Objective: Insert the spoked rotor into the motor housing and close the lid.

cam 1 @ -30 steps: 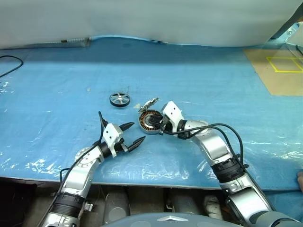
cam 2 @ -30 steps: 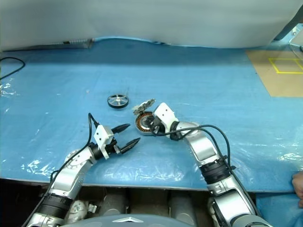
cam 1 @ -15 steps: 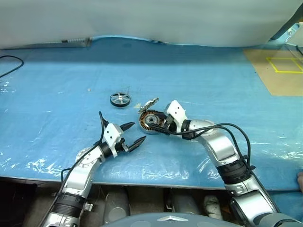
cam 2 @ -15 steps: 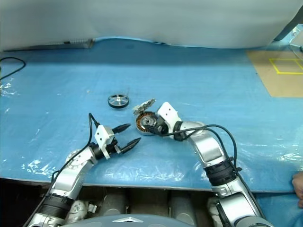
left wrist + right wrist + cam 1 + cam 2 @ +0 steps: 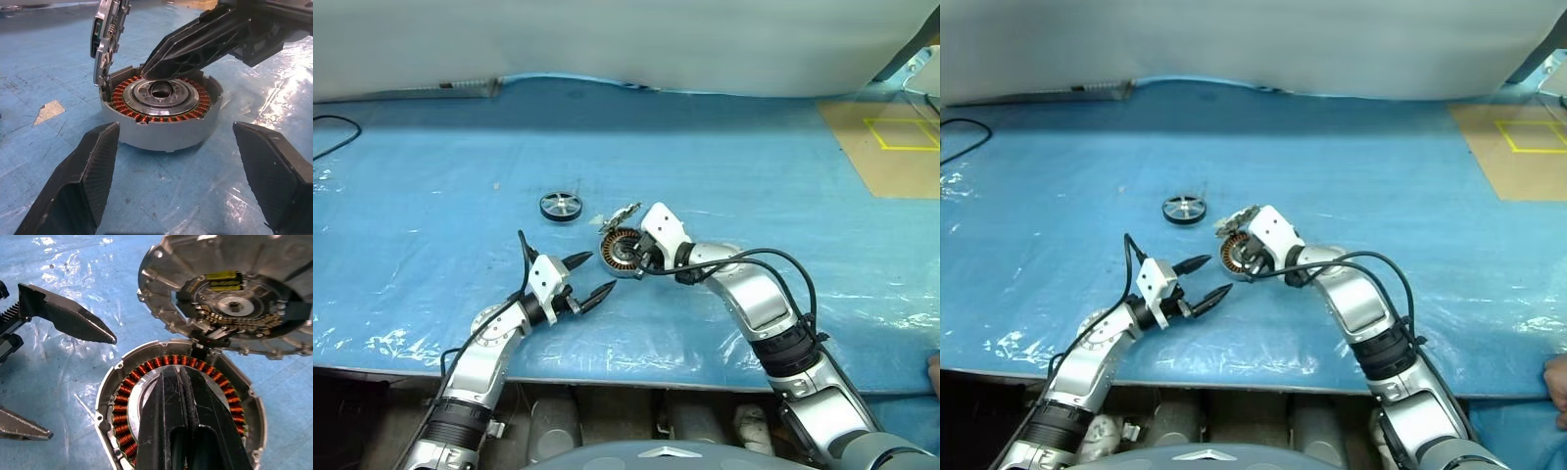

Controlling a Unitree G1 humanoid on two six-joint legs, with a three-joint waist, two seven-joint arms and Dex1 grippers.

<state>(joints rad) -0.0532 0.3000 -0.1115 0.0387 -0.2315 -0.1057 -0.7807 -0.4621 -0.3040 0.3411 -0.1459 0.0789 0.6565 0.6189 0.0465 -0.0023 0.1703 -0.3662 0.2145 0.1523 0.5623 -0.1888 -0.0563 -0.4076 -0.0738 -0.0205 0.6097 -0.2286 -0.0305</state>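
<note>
Right pincer (image 5: 640, 260) blocks the motor housing (image 5: 623, 252) opening.

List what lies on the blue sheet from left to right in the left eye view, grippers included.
Spoked rotor → left gripper → motor housing, its lid standing open at the far rim → right gripper, shut, tips over the housing.

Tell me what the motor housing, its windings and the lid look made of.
Motor housing: likely cast metal, matte silver-grey wall.
Windings: look like copper wire, orange coils in a ring.
Lid: seemingly metal too, dull grey with a notched rim; its inner face carries what looks like a dark circuit board.
</note>
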